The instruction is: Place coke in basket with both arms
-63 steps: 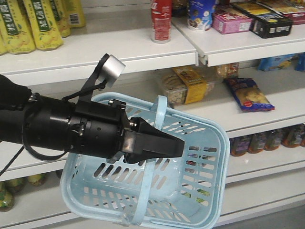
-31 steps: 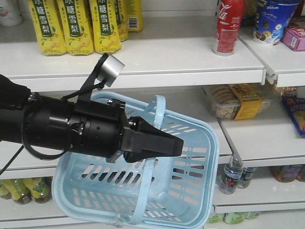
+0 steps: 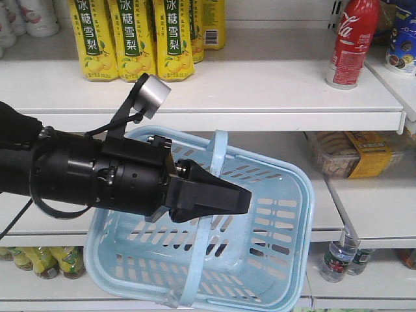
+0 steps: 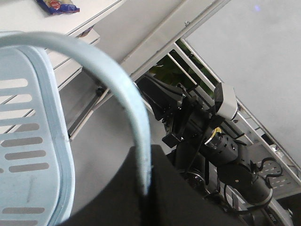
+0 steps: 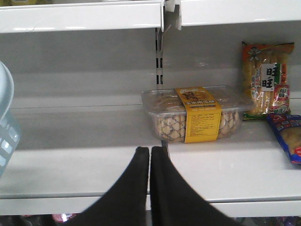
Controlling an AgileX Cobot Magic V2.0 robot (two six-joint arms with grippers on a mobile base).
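Note:
The coke, a red-wrapped bottle with white script, stands on the top shelf at the far right of the front view. The light blue basket hangs tilted in front of the shelves. Its thin handle runs down between the jaws of my left gripper, which is shut on it. In the front view the left gripper reaches right across the basket's mouth. My right gripper is shut with nothing in it, level with the front edge of a middle shelf. A corner of the basket shows at its left.
Yellow pear-drink bottles line the top shelf at left. A clear biscuit tray with a yellow band lies on the middle shelf just beyond the right gripper, with snack packets to its right. Water bottles stand on a lower shelf.
The shelves have slid right in the front view, so the coke now stands near the right edge. The left arm and basket keep the same place in the frame.

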